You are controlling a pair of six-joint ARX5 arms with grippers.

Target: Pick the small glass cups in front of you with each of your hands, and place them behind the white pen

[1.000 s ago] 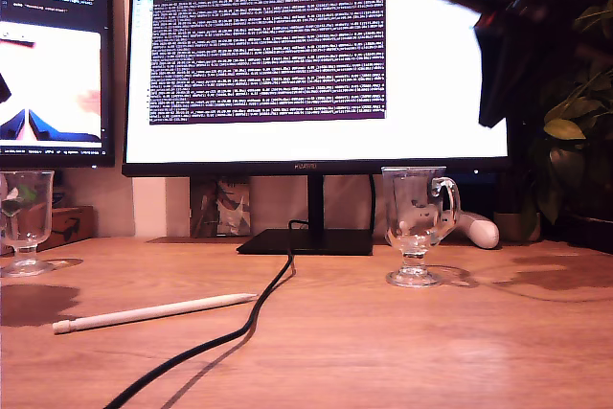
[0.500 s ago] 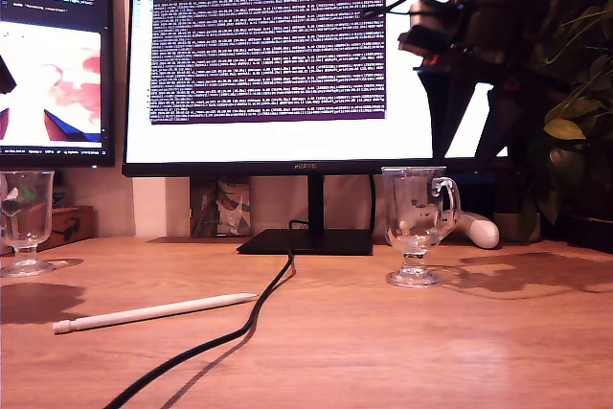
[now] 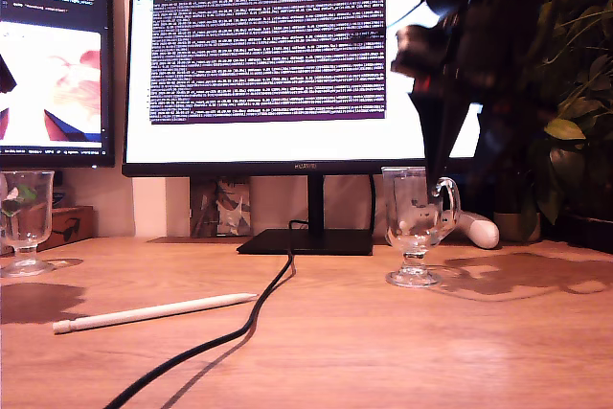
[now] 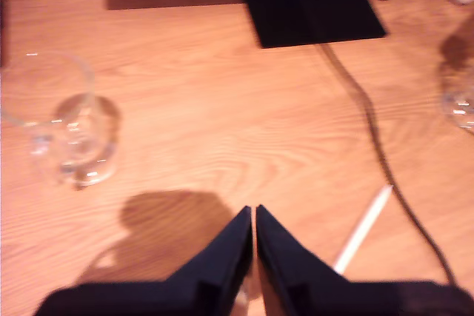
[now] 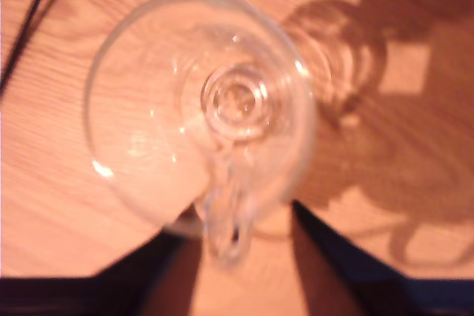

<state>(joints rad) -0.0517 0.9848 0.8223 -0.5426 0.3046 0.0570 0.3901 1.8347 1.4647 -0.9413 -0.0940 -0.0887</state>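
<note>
One clear glass cup (image 3: 418, 225) stands on the wooden desk right of centre in the exterior view. My second gripper (image 3: 458, 155) hangs open just above it, dark fingers pointing down at its rim. From above, that cup (image 5: 200, 109) has its looped handle (image 5: 226, 220) lying between the spread fingers (image 5: 337, 257). The other cup (image 3: 24, 221) stands at the exterior view's left edge and shows again as the cup (image 4: 63, 120) ahead of my first gripper (image 4: 254, 216), which is shut and empty above the desk. The white pen (image 3: 153, 312) (image 4: 363, 227) lies flat in front.
A black cable (image 3: 239, 328) runs from the monitor base (image 3: 306, 241) toward the front, crossing by the pen's tip. A white object (image 3: 477, 229) lies behind the right-hand cup. A leafy plant (image 3: 575, 122) fills the exterior view's right; a cardboard box (image 3: 69, 223) sits behind the left-hand cup.
My second arm has come down from the exterior view's top right and shifted left, so its fingers now hang right over the right-hand cup. Cups and pen have not moved.
</note>
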